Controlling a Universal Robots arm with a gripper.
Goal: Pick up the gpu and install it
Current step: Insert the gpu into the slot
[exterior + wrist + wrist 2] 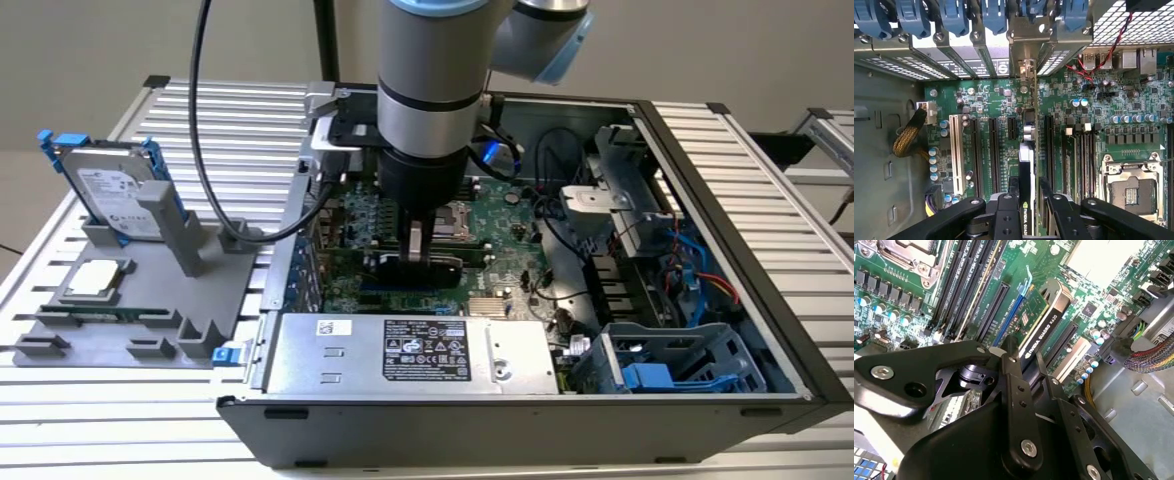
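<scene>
Gpu (1026,165) clamped edge-on between jaws of gripper (1026,200), standing upright over motherboard (989,100) slots inside open computer case (747,200); card runs toward 12 o'clock from jaws in first wrist view. Thin green card, black cooler, silver end bracket

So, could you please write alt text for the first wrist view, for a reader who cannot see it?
The gripper is shut on the gpu, holding it on edge over the green motherboard, in line with the black expansion slots. Its silver end bracket points toward the case's rear slot covers with blue clips.
</scene>
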